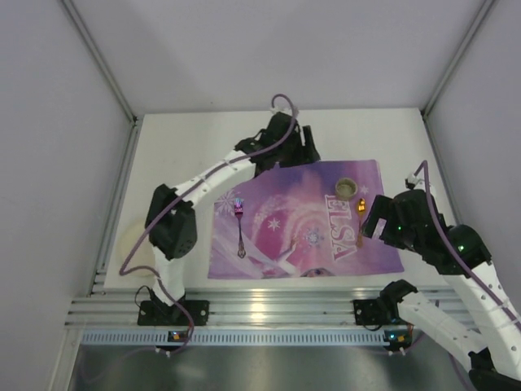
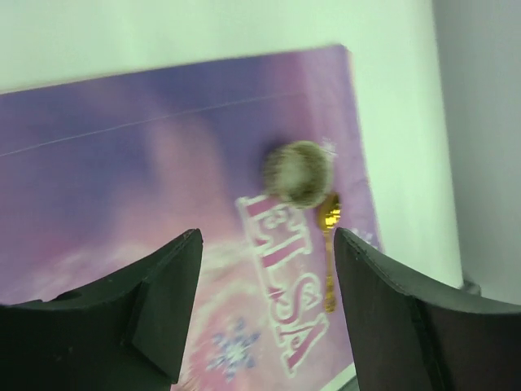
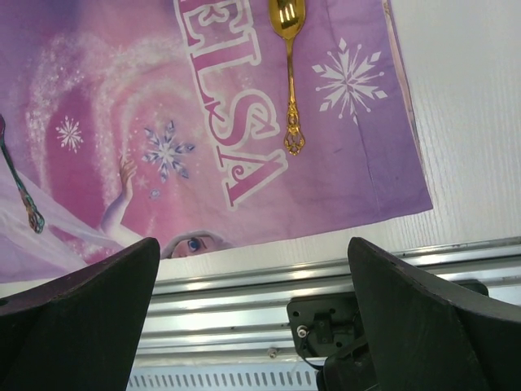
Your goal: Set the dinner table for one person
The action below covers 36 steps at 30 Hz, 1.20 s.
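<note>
— Spread wide across the bottom of each wrist view, the left gripper (image 2: 267,244) and the right gripper (image 3: 252,252) are both hanging released, nothing between their jaws.
— And the dinner table (image 1: 187,138)?
— It is lying below both of them, white, reaching away from the rail (image 1: 269,309) at the near edge. A purple placemat (image 1: 309,244) is lying on it, long axis running left to right.
— What is sitting on the mat?
— A fork (image 1: 240,228) at the left, a small cup (image 1: 346,189) at the far right, and gold cutlery (image 3: 292,134) just near of the cup, handle pointing near.
— Which arm is closer to that gold piece?
— The right one, I am judging: it is hovering just right of it, while the left is hanging over the mat's far edge.
</note>
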{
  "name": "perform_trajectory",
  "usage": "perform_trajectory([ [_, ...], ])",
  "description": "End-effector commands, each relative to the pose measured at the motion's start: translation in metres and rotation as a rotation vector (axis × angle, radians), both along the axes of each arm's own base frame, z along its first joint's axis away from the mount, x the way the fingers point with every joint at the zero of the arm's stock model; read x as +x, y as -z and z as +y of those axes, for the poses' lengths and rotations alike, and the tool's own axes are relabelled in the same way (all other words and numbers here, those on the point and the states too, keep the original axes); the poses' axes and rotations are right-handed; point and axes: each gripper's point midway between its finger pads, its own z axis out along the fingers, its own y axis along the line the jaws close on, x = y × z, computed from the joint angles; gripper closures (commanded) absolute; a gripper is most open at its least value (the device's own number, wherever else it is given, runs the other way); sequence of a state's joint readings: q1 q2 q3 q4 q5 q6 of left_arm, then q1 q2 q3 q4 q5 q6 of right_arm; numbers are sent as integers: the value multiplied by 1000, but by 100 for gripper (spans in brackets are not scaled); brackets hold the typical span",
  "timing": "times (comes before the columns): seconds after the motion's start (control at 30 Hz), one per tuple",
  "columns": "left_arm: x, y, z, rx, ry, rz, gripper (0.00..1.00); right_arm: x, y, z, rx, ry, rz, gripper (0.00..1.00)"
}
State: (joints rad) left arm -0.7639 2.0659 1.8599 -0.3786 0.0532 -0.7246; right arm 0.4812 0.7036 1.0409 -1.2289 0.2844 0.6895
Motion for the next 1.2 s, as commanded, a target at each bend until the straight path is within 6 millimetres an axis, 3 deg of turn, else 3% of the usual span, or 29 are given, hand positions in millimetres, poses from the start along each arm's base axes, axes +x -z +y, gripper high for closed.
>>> perform_trajectory([
  [0.0, 7, -11, 123, 152, -232, 0, 29, 6, -8, -1, 10, 2, -52, 0],
  [0.03, 4, -3, 150, 191, -284, 23, 29, 8, -8, 1, 15, -4, -57, 0],
  [0.07, -3, -13, 178, 198, -336, 17, 30, 8, -6, 3, 20, -8, -54, 0],
  [0.1, 2, -4, 223, 236, -440, 46, 30, 10, -6, 4, 19, -13, -53, 0],
  [0.13, -18, 31, 255, 308, -486, 139, 30, 10, -3, 5, 17, -21, -47, 0],
  [0.17, -27, 26, 281, 307, -541, 145, 30, 13, -2, 8, 24, -29, -48, 0],
  [0.2, -39, 51, 324, 354, -630, 218, 30, 14, -1, 10, 24, -37, -42, 0],
  [0.27, -58, 57, 362, 381, -718, 262, 30, 16, 2, 15, 36, -53, -37, 0],
  [0.3, -69, 70, 392, 395, -791, 316, 30, 17, 3, 17, 37, -61, -31, 0],
  [0.4, -89, 86, 429, 436, -869, 393, 31, 20, 6, 22, 45, -80, -21, 0],
  [0.57, -99, 107, 450, 577, -884, 474, 32, 20, 9, 24, 42, -94, -15, 0],
  [0.97, -115, 137, 459, 676, -899, 577, 34, 16, 9, 17, 18, -94, -19, 0],
  [1.17, -122, 155, 459, 698, -890, 618, 56, 16, 9, 16, 10, -89, -16, 0],
])
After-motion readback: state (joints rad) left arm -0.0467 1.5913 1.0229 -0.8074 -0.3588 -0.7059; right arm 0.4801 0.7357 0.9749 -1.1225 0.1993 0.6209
